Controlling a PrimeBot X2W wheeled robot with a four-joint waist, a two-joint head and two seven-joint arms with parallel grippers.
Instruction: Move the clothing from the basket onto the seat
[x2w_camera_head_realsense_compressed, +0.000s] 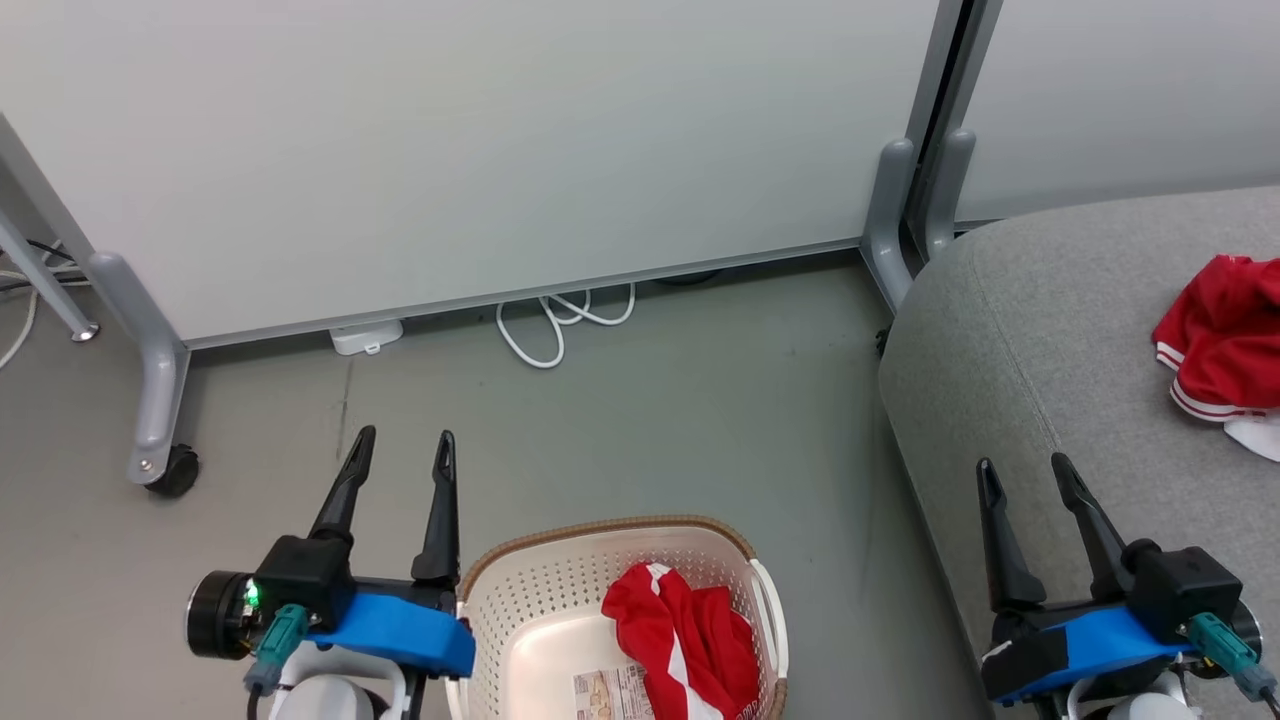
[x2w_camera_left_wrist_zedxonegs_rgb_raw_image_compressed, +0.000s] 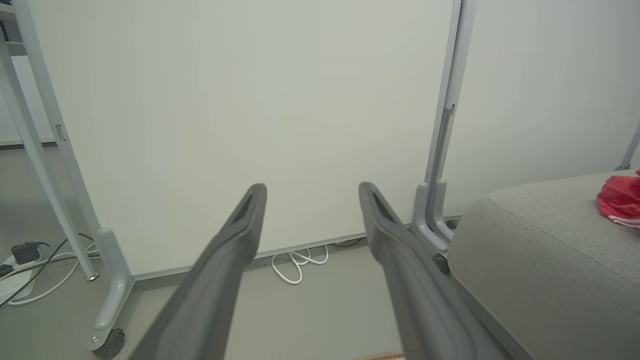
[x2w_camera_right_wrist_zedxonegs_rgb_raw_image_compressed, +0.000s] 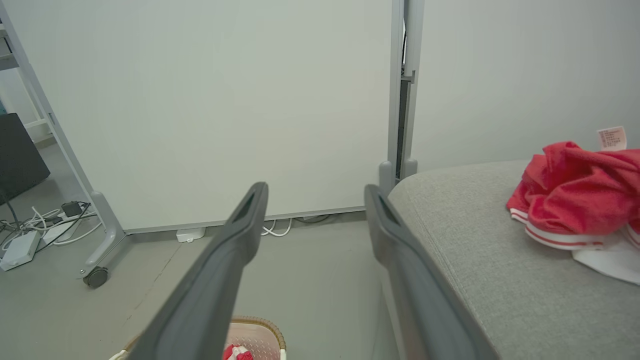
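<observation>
One red garment (x2w_camera_head_realsense_compressed: 685, 640) lies in the basket (x2w_camera_head_realsense_compressed: 520, 590), a second garment (x2w_camera_head_realsense_compressed: 1220, 340) on the grey seat (x2w_camera_head_realsense_compressed: 1000, 330). The left pincer (x2w_camera_head_realsense_compressed: 407, 433) and right pincer (x2w_camera_head_realsense_compressed: 1022, 460) hover wide open, empty. The next move probably calls for reaching down into the basket.

You see a soft bright red fabric garment (x2w_camera_head_realsense_compressed: 680, 630) with a white stripe in the oval cream-white perforated plastic basket (x2w_camera_head_realsense_compressed: 520, 600). The basket's rim is woven-look brown, and its bottom bears a printed paper label (x2w_camera_head_realsense_compressed: 605, 692). The second red garment (x2w_camera_head_realsense_compressed: 1215, 335), hemmed in red-and-white stripes, lies on the large grey woven-fabric seat (x2w_camera_head_realsense_compressed: 1000, 350). Your left hand (x2w_camera_head_realsense_compressed: 405, 445) and right hand (x2w_camera_head_realsense_compressed: 1022, 468) have black fingers and blue housings. The floor (x2w_camera_head_realsense_compressed: 650, 430) is dull grey-green, the looped cable (x2w_camera_head_realsense_compressed: 560, 318) white.
</observation>
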